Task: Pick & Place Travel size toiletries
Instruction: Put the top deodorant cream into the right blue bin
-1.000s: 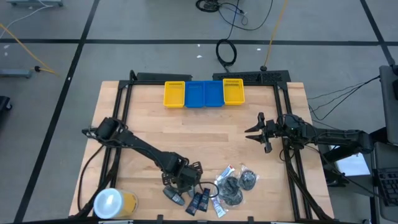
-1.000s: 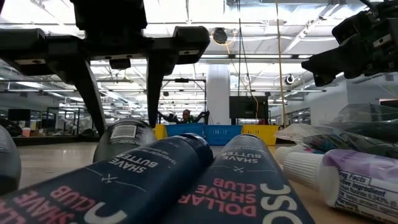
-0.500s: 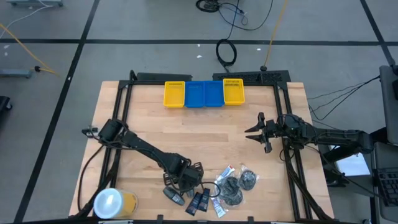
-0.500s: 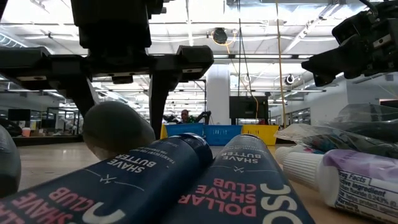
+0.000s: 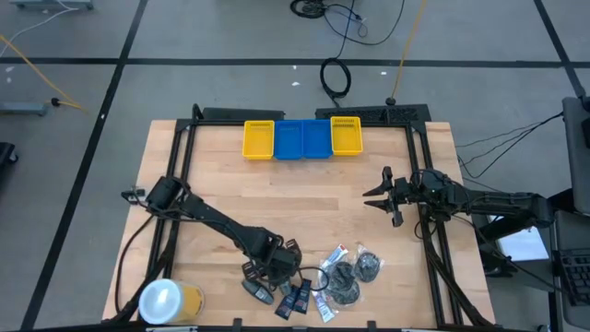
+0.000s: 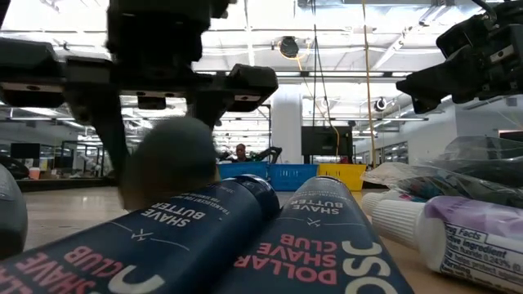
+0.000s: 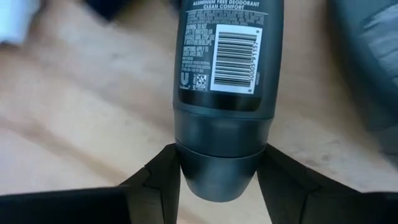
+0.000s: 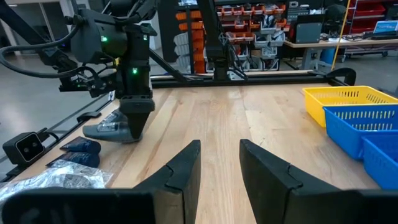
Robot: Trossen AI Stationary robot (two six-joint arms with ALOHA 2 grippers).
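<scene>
a dark grey bottle (image 7: 221,93), lying on the table a second ago, is now tilted and clamped by the left gripper (image 7: 217,177), so picking is judged underway.

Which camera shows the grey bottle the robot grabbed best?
The left wrist view: the grey bottle fills it, barcode readable, between the left gripper jaws. Low view shows a blur; high view, mostly hidden.

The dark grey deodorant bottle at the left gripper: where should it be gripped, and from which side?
Across the narrow cap end, from above, as the left gripper does now: its fingers flank the rounded cap of the grey bottle, which tapers there and is tilted.
</scene>
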